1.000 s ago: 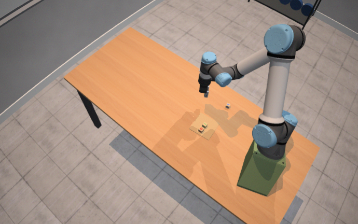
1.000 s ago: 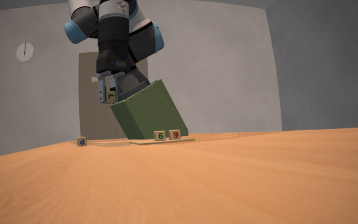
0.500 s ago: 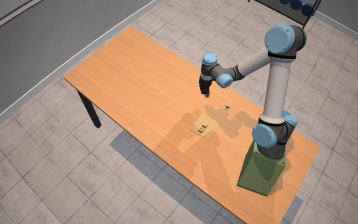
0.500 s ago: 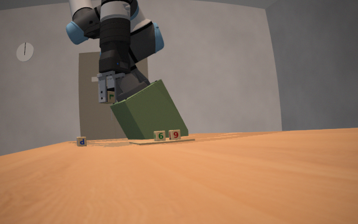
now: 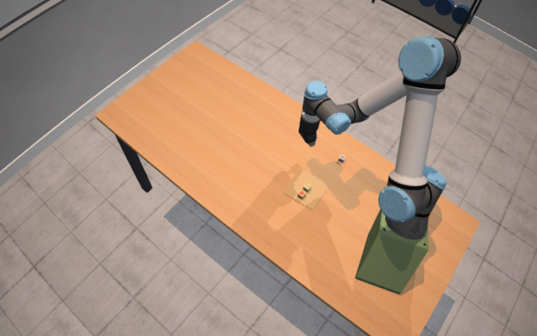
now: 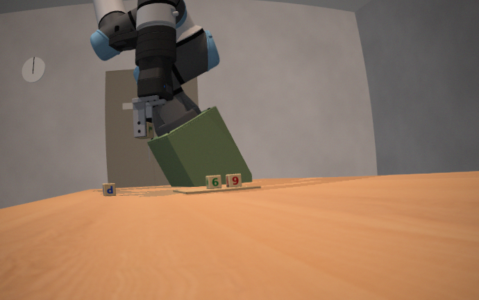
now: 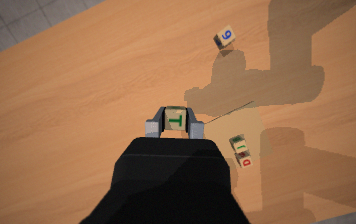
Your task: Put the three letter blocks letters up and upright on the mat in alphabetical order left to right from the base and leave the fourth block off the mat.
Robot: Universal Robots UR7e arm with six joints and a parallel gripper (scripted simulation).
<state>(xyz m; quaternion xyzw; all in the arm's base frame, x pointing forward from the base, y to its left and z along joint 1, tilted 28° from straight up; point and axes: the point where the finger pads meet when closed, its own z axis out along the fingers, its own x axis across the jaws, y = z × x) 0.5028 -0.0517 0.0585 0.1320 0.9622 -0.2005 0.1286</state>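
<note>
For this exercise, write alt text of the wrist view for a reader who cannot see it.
The tool grips a small block with a green T on top, high above a wooden table. To its right, two blocks sit side by side on a tan mat; a fourth block with a blue 9 lies apart on bare table.

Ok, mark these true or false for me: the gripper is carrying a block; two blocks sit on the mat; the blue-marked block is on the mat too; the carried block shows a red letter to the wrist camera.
1. The gripper is carrying a block. True; it is held above the table.
2. Two blocks sit on the mat. True: one with green marks and one with red marks, side by side.
3. The blue-marked block is on the mat too. False; it rests on the bare table, apart from the mat.
4. The carried block shows a red letter. False; it shows a green T.
</note>
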